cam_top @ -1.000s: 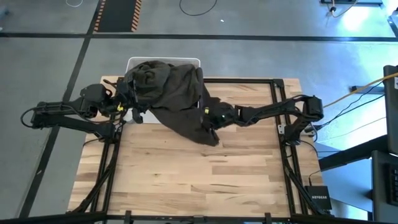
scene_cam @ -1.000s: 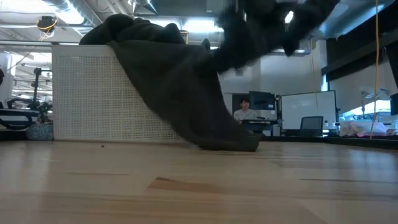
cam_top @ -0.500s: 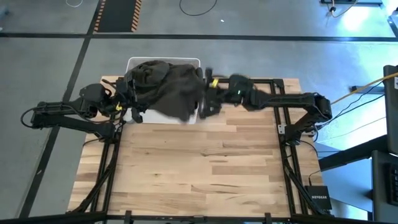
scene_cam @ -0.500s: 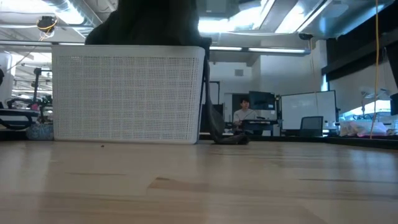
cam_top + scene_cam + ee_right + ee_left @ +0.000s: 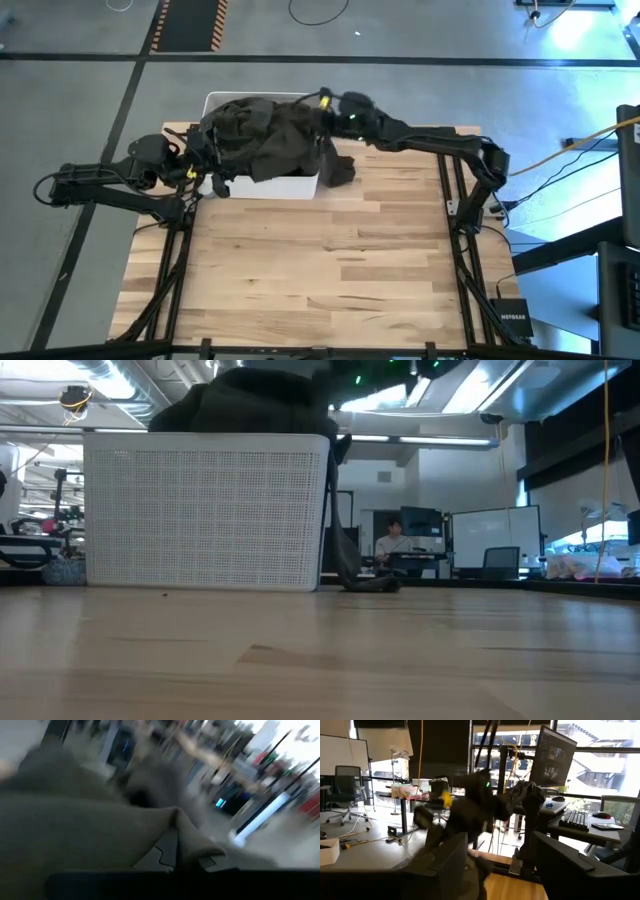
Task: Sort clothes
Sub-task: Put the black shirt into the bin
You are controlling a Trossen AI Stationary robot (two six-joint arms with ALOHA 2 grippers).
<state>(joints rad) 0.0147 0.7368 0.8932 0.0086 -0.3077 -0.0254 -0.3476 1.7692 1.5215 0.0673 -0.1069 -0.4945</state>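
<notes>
- At the far edge of the table, the big dark olive-grey garment sits heaped in the white tub, spilling over the rim, with one tail hanging down outside the tub's right end onto the wood.
- From the low view that tail droops just beside the tub's right wall and bunches up on the tabletop; the rest of the pile humps up above the rim.
- The right gripper is up over the tub's far right corner, right at the garment. In the right wrist view the fabric fills most of the frame and a fold looks pinched at the fingers, so it seems clamped on the cloth.
- The left gripper hangs at the tub's left end, touching or very near the pile. In its own wrist view the two fingers stand spread apart with nothing between them.
- Way in the back of the room, a person sits at a desk.
</notes>
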